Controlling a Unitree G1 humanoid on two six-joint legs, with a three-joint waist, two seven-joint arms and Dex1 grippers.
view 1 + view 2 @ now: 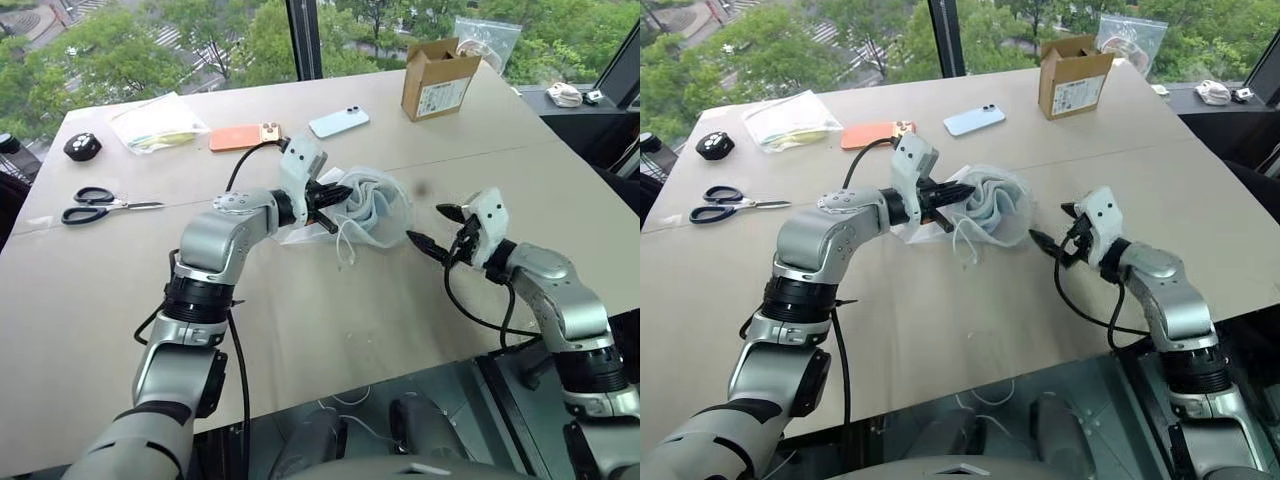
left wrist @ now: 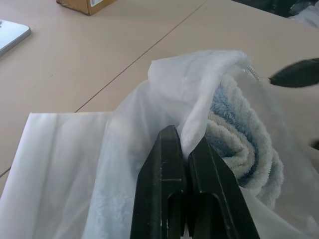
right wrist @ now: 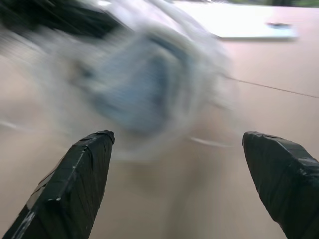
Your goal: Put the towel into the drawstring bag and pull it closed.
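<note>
Black fingers of the right gripper [image 1: 436,227] stand wide apart with nothing between them, hovering just above the desk [image 1: 330,330] near its middle and pointing toward the bundle, a little apart from it. Beyond it and to the left, the left gripper [image 1: 338,194] has its fingers [image 2: 172,164] pressed together on a fold of the drawstring bag [image 1: 385,215] at its gathered mouth.

The bag is thin, translucent white fabric, puffed into a rounded lump in the middle of the desk, partly lifted by the grip. Its mouth faces the left gripper, and the bulging end points toward the right gripper, so its long axis runs roughly across the desk from left to right. A flat part of the fabric lies spread on the desk beneath the left fingers. Thin white cord [image 1: 345,243] hangs in loops from the bag's near side. The towel [image 2: 234,144] sits inside, a light blue-grey terry cloth folded in thick rolls with whitish edges, showing through the fabric.

Farther back lie an orange phone [image 1: 243,136] and a pale blue phone [image 1: 339,122], side by side. Scissors [image 1: 95,205] with black handles rest toward the left edge, with a clear plastic bag [image 1: 155,125] of yellowish contents behind them. An open cardboard box [image 1: 436,80] stands at the far right; its side carries a white label, the print too small to read.
</note>
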